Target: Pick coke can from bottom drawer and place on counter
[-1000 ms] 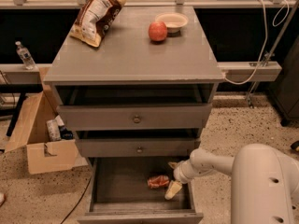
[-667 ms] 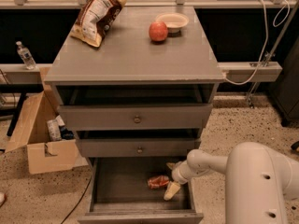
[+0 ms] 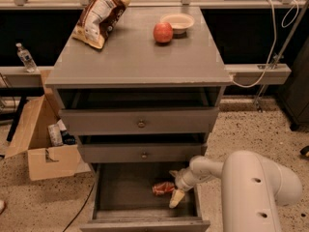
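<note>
— Only the white arm [image 3: 256,187] has shifted, a little leftward. And the coke can [image 3: 163,188]?
— Unmoved, lying on its side in the bottom drawer [image 3: 120,190], right of middle.
— The gripper [image 3: 175,186]?
— Just right of the can, fingers spread open at its end.

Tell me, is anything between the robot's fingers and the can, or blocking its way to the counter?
Nothing visible does. The gripper sits right beside the can in the open bottom drawer; on the counter, bag, apple and bowl lie toward the back.
</note>
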{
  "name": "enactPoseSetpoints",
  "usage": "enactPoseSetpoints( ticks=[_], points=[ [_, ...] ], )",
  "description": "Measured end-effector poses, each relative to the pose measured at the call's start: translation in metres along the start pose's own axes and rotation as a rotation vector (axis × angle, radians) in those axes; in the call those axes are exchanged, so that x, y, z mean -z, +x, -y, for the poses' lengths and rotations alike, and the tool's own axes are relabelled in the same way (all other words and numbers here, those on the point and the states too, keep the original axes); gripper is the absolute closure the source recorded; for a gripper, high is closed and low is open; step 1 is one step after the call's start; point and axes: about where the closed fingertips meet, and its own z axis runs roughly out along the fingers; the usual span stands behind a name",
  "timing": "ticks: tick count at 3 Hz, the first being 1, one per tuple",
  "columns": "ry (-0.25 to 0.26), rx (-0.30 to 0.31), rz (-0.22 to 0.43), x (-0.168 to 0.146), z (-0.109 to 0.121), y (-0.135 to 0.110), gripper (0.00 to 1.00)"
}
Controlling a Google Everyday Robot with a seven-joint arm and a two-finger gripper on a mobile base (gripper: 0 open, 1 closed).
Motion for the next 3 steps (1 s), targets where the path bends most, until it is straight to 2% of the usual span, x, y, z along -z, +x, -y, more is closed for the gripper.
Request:
enactPoseSetpoints(
  ticks=[2, 3],
  points=[
    [-0.049, 0.03, -0.035, -0.039, 0.005, 0.015, 0.0],
    [-0.058, 0.03, -0.05, -0.055, -0.001, 0.019, 0.26]
  ],
)
